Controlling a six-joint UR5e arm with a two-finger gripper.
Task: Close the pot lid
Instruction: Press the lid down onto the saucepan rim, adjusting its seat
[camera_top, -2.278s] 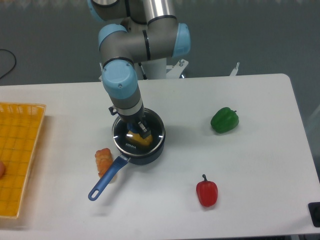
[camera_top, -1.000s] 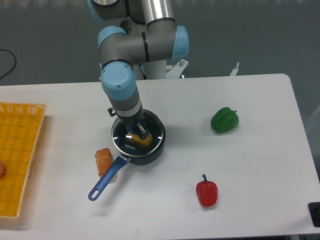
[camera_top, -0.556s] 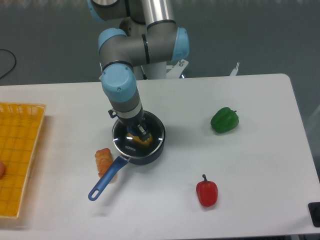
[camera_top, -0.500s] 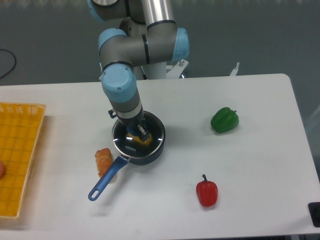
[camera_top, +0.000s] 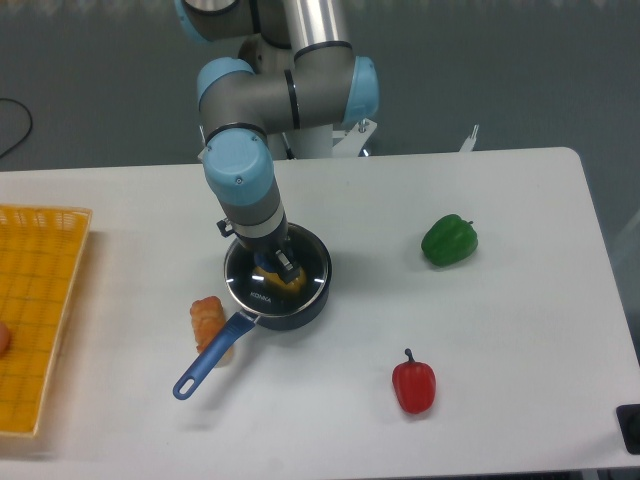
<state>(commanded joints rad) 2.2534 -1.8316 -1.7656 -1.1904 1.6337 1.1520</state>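
The dark blue pot stands at the middle of the table, its long blue handle pointing to the front left. The glass lid with its metal rim lies flat on the pot's rim, and something yellow shows through the glass. My gripper comes straight down onto the lid's centre. It is shut on the lid's knob, which its fingers mostly hide.
An orange food item lies just left of the pot handle. A green pepper sits to the right and a red pepper at the front right. A yellow basket fills the left edge of the table.
The pot handle's tip has swung slightly to the left. My gripper has stayed at the lid's centre with hardly any movement.
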